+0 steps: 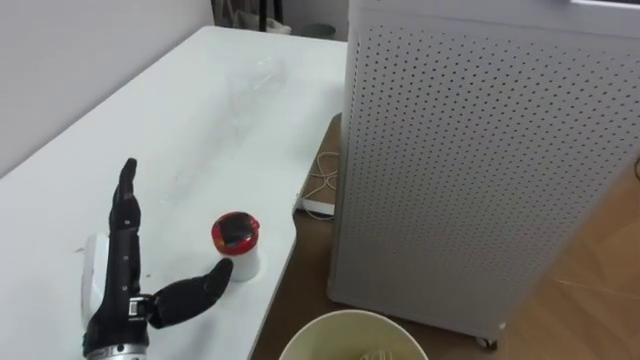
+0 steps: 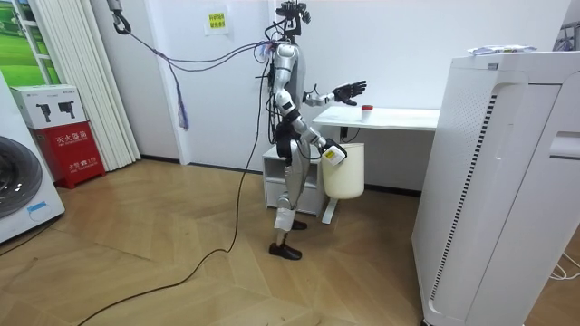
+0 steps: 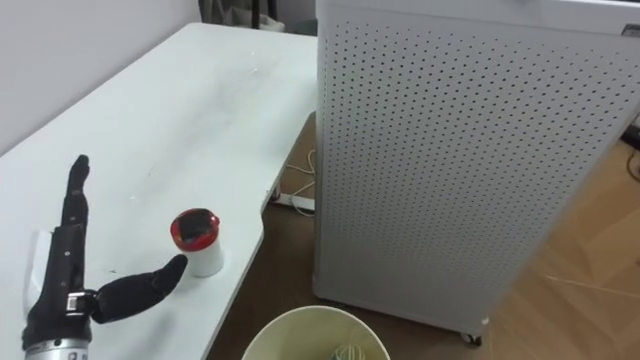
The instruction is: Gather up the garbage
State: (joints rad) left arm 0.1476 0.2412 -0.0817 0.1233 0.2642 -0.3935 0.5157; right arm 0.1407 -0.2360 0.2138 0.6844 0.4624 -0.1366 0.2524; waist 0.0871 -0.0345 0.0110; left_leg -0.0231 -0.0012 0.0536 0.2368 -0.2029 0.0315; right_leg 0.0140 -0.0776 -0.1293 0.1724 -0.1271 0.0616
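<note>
So the left hand (image 1: 122,272) hovers over the near end of the white table (image 1: 200,110). It's spread flat, with the thumb swung out to the right. The garbage is a small white cup with a red lid (image 1: 237,245), standing upright just off the thumb tip; can't tell if they touch. The cup sits close to the table's right edge. Past that edge there's only a narrow strip of floor (image 1: 318,240) with a power strip (image 1: 320,206), then a tall perforated white cabinet (image 1: 470,150). A cream bin (image 1: 350,320) sits low and near. In the room view the right hand (image 2: 332,154) is at the bin's top; its grip I can't tell.
</note>
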